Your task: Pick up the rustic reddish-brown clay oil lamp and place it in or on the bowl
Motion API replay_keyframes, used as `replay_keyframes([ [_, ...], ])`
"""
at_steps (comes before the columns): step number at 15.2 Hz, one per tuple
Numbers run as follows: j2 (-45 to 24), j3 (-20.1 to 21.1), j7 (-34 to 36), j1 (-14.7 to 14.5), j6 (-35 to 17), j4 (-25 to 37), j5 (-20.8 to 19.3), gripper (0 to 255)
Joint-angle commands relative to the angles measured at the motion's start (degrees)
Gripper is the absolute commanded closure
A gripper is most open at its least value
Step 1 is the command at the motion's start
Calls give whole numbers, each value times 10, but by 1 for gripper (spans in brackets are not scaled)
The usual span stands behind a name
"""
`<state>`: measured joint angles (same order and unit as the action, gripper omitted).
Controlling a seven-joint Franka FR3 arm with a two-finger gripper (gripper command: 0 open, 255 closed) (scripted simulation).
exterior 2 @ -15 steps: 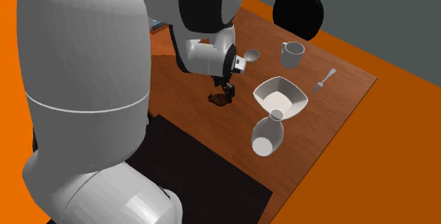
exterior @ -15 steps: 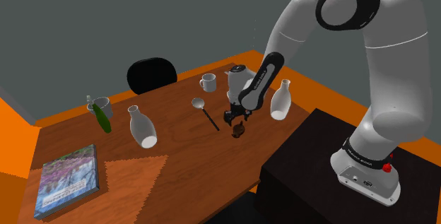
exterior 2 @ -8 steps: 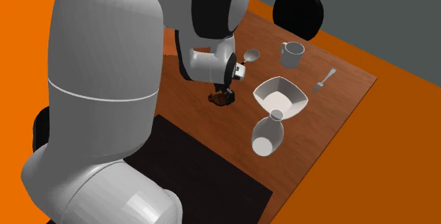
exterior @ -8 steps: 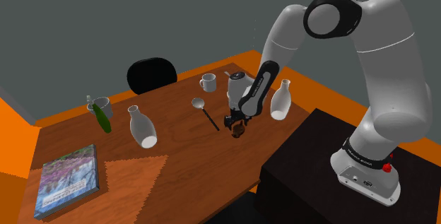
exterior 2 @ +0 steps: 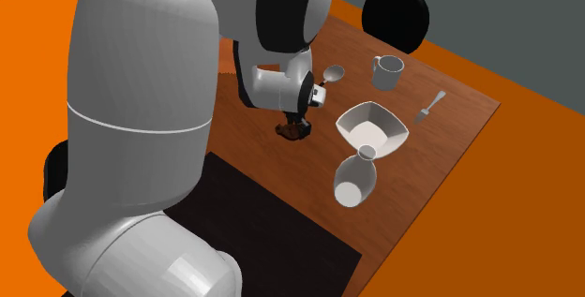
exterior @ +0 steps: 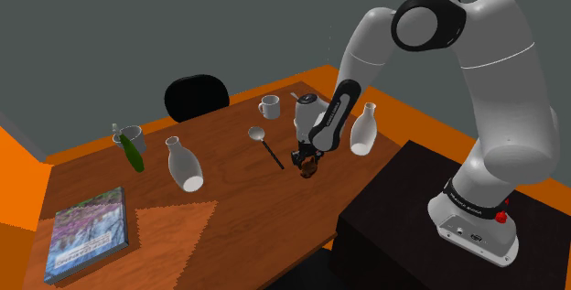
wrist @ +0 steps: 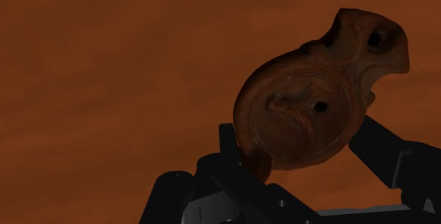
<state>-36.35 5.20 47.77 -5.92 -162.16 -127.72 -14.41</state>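
Shoulder view: hand (exterior: 307, 158) lower (tight on lamp (exterior: 309, 167))

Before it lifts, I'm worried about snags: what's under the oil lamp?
The oil lamp lies on the brown wooden table, whose bare top shows beside it. The gripper clasps the lamp's sides. The spot directly beneath is covered by the lamp itself.

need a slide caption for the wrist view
Claw clasping the reddish-brown oil lamp between its black fingers, on the wooden table.
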Motion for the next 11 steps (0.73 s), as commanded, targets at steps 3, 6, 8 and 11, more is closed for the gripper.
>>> replay_keyframes([
  [3,0,0,0,0,0,0,0,255],
  [6,0,0,0,0,0,-1,0,255],
  [8,0,0,0,0,0,-1,0,255],
  [11,16,5,-3,4,10,-7,3,255],
])
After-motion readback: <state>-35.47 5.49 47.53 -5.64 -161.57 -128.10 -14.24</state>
